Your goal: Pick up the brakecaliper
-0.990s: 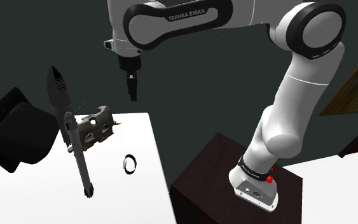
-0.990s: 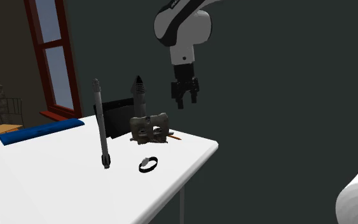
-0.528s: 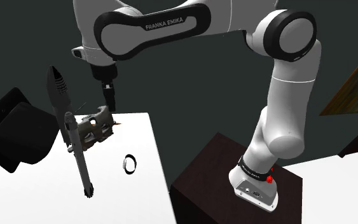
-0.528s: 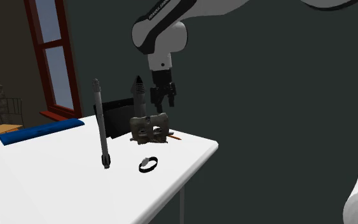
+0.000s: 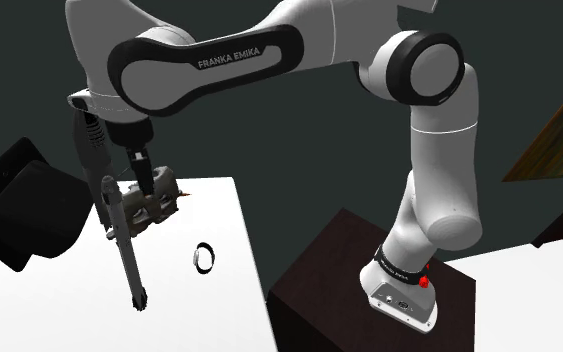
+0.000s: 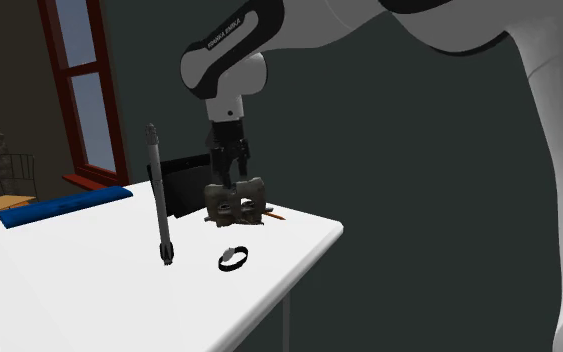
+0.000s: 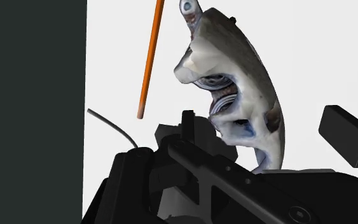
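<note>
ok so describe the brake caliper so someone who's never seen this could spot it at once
Find the white table and go to its far edge by the dark wall, under the black gripper. The brake caliper is the chunky, mottled grey-brown casting standing there. Its slim neighbours are a dark rod, a small black ring and a thin orange stick.

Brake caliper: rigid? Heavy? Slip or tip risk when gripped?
The brake caliper looks like one thick solid body, so probably rigid and heavy for its size. Its curved, uneven faces may let the gripper slip or twist it. It stands upright on the white table, so an off-centre push could tip it.
</note>
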`<state>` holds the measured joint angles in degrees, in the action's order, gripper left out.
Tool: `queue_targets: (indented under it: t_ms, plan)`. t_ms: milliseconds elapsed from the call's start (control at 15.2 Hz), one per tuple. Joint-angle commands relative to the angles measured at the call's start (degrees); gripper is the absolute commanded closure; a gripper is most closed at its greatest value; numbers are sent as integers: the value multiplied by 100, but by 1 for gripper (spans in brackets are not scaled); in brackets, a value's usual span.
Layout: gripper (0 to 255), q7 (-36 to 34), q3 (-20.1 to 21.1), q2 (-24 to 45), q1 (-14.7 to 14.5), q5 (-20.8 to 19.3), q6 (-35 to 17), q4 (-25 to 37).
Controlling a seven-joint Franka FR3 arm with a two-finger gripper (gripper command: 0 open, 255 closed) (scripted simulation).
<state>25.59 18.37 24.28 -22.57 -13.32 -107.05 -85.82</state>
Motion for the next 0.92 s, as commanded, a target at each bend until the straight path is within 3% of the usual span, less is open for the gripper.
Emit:
queue_targets:
  t_ms: [0, 330, 396, 858]
  plan:
    - [0, -8, -7, 49, 1, -23, -136, -86]
    - [0, -49, -20, 113, 6, -58, -376, -268]
    - [255, -61, -26, 199, -20, -79, -352, -164]
    - [255, -61, -25, 218, -30, -77, -293, -88]
